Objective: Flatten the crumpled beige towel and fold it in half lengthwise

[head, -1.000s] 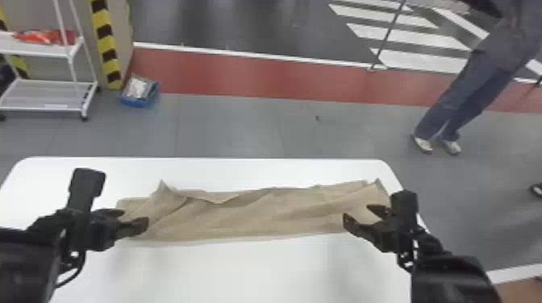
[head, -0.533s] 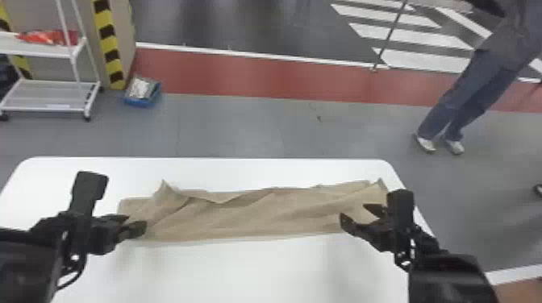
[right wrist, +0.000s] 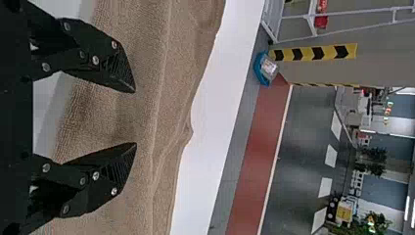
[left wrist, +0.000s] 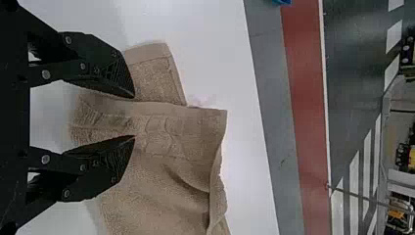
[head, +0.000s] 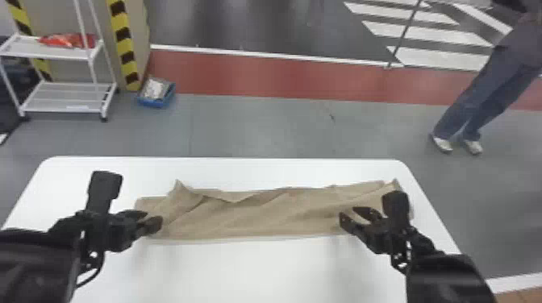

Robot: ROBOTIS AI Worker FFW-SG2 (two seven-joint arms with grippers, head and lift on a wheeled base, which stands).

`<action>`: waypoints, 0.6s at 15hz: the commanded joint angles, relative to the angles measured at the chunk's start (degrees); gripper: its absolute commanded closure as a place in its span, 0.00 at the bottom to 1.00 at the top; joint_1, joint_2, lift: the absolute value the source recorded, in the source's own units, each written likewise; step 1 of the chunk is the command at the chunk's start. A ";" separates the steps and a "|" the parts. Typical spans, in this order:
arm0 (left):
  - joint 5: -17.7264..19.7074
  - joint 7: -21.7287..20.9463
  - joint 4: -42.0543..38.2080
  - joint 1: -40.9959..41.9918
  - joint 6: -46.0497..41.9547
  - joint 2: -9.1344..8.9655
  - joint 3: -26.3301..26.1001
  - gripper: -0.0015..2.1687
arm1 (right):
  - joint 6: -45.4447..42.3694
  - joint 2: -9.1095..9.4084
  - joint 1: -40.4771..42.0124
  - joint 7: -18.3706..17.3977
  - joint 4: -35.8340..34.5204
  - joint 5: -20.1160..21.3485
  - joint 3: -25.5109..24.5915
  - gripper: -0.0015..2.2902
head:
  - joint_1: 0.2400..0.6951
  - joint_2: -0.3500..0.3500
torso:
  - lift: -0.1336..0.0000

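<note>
Head view: beige towel [head: 258,217] lies on the white desk [head: 258,274], long axis running left to right, roughly parallel to the far edge; one peaked corner points away from me. I have the left end effector [head: 153,218] and right end effector [head: 349,214] near opposite ends, presumably for a paired edge grasp. Left wrist view: fingers parted over layered hem, nothing pinched. Right wrist view: fingers likewise apart, closing; contact unclear.
</note>
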 commanded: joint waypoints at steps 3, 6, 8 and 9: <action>0.49 0.01 0.30 0.33 -1.41 -0.12 -0.41 0.34 | -2.02 -0.84 -0.52 0.23 4.06 0.70 1.28 0.88 | 1.00 0.23 | 1.00; 1.28 0.01 0.30 0.68 -1.41 -0.12 0.38 0.44 | -2.02 -1.28 -1.14 0.14 5.65 0.88 1.72 0.88 | 1.00 0.23 | 1.00; 1.37 -0.26 -0.14 1.47 -1.41 0.06 1.96 0.50 | -0.97 -1.28 -1.14 -0.21 5.56 0.70 1.63 0.88 | 1.00 0.23 | 1.00; 1.63 -0.52 -0.75 2.26 -1.24 0.15 3.02 0.56 | 0.44 -1.19 -1.40 -0.47 5.56 0.61 1.55 0.88 | 1.00 0.23 | 1.00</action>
